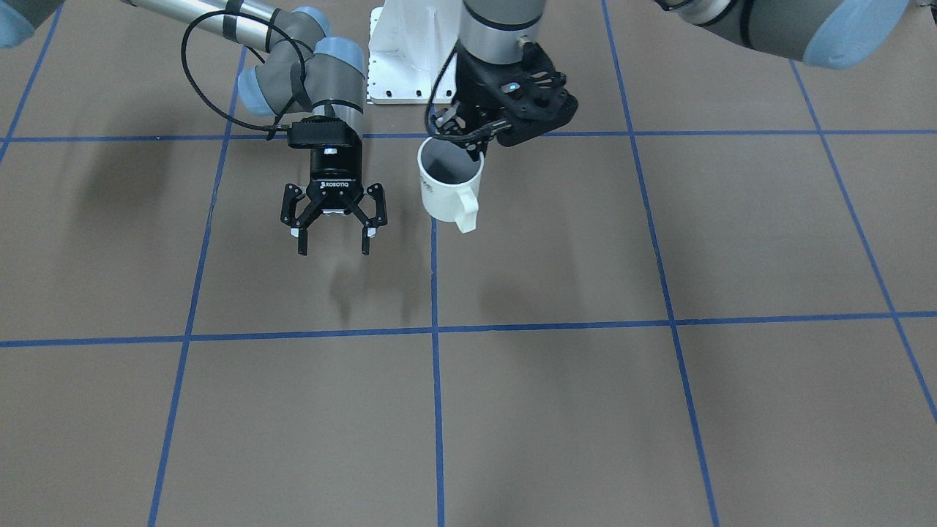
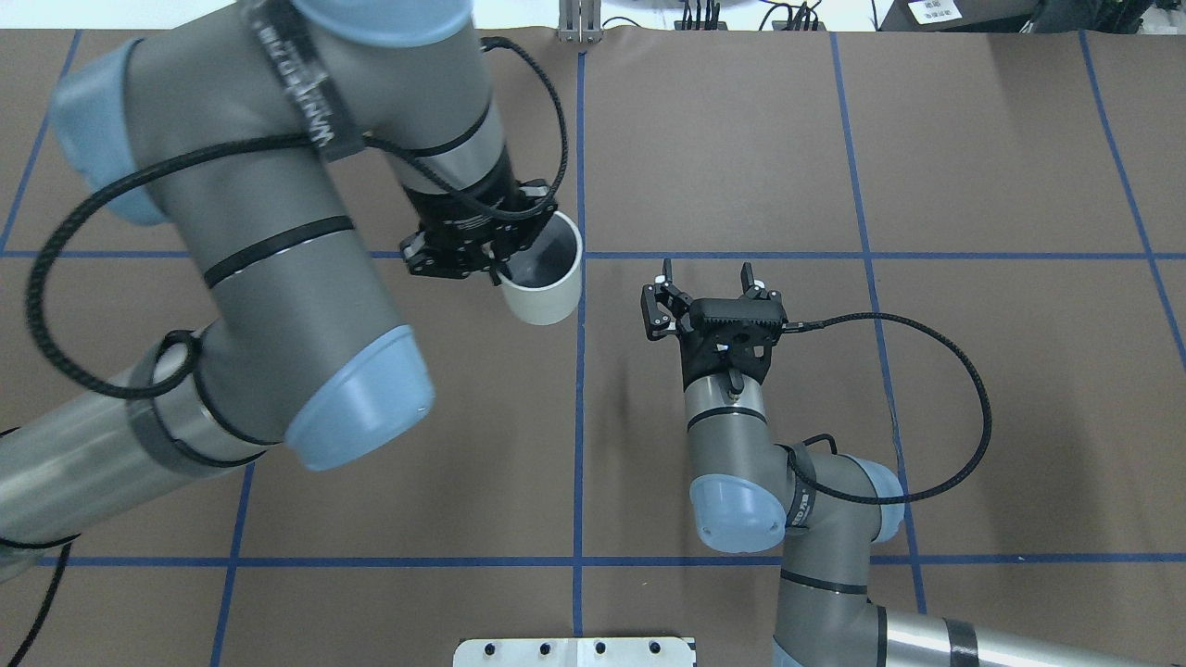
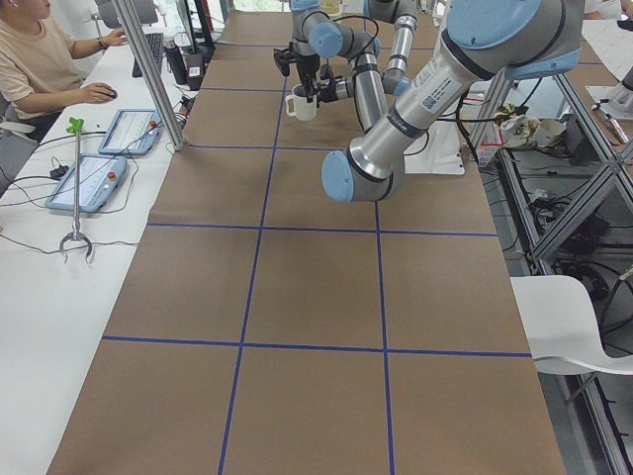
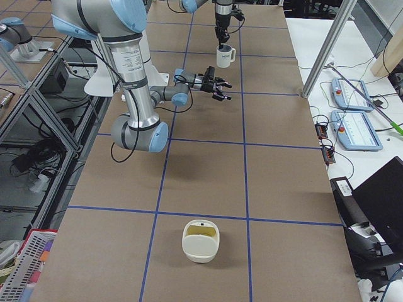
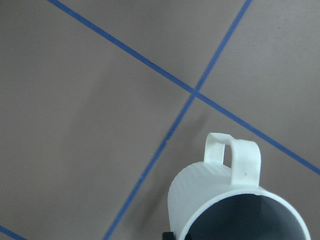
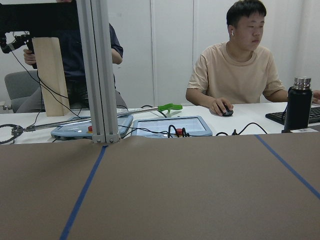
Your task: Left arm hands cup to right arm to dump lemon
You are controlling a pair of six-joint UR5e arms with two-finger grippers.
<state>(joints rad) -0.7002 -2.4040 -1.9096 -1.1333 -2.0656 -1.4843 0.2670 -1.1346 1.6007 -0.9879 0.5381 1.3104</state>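
Note:
My left gripper [image 1: 472, 148] is shut on the rim of the white cup [image 1: 448, 192] and holds it upright above the brown table, with the loop handle [image 1: 466, 212] turned towards the operators' side. From overhead the cup [image 2: 547, 283] hangs just left of the centre blue line, and its greyish inside is partly hidden by the left gripper [image 2: 505, 269]. The lemon shows in no view. My right gripper [image 1: 334, 247] is open and holds nothing, level and a hand's width to the side of the cup; overhead the right gripper [image 2: 706, 274] points away from the robot.
A cream container [image 4: 201, 240] stands on the table far towards the robot's right end. The white base plate [image 1: 410, 58] lies behind the cup. Beyond the far edge are an aluminium post [image 6: 97, 70], tablets [image 6: 172, 125], a black bottle [image 6: 298, 102] and seated people.

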